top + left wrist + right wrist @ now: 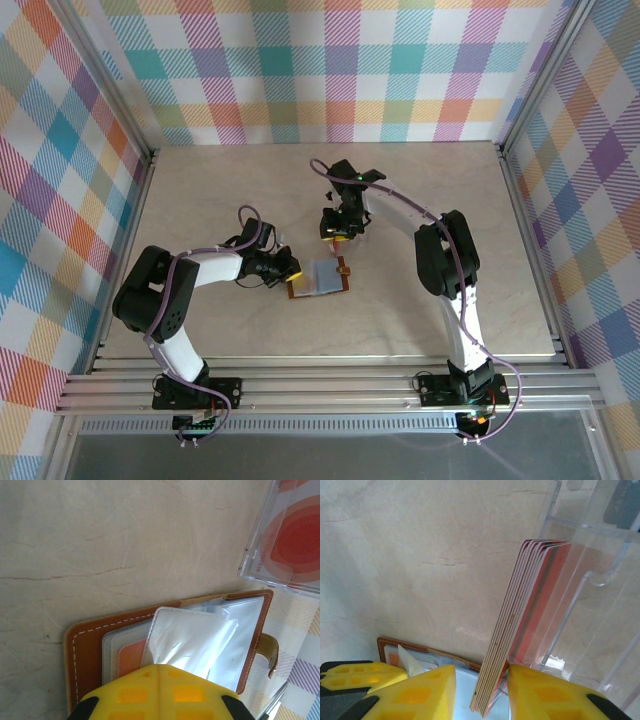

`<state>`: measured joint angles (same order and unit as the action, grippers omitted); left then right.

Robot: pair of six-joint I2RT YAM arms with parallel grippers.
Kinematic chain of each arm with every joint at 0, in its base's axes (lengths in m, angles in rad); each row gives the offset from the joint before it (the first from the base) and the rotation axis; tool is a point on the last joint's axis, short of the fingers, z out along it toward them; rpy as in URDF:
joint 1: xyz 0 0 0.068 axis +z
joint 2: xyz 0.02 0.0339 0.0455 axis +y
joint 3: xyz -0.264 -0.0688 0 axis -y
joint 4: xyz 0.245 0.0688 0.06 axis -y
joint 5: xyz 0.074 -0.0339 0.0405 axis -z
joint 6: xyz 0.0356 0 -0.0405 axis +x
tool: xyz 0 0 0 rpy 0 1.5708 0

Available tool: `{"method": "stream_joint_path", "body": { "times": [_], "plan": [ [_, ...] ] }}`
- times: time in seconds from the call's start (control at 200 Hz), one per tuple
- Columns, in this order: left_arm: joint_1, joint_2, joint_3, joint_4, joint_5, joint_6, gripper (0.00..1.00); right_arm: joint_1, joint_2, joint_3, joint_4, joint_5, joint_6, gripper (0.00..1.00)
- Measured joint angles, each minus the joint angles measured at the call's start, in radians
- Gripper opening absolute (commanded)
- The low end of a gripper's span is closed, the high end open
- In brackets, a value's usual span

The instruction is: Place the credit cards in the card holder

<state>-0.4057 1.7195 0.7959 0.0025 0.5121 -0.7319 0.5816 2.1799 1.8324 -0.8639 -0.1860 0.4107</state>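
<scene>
Right wrist: thin, likely stiff, slick cards (525,605) stand on edge against the tray (580,595) between my right jaws, clamped or not I cannot tell, best pinched across flat faces; left jaws together at the wallet (85,645).

Left fingers (130,695) hide the card holder's (87,645) near edge.

Card holder (85,647): brown leather, pale stitching. It lies open and flat on the surface (100,540), clear pockets fanned up, an orange-red card (131,659) in one pocket, snap tab at one edge.
Credit cards (517,615): red-faced stack on edge, against the clear tray (580,595), near the holder.
</scene>
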Motion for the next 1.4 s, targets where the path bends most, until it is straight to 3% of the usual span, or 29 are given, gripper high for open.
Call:
{"method": "stream_joint_path", "body": {
  "times": [1.015,1.399],
  "plan": [
    [0.000,0.000,0.000,0.000,0.000,0.000,0.00,-0.018,-0.033,-0.034,0.037,-0.031,0.000,0.16],
    [0.000,0.000,0.000,0.000,0.001,0.000,0.00,-0.019,-0.045,-0.038,0.041,-0.037,0.001,0.03]
  ]
}}
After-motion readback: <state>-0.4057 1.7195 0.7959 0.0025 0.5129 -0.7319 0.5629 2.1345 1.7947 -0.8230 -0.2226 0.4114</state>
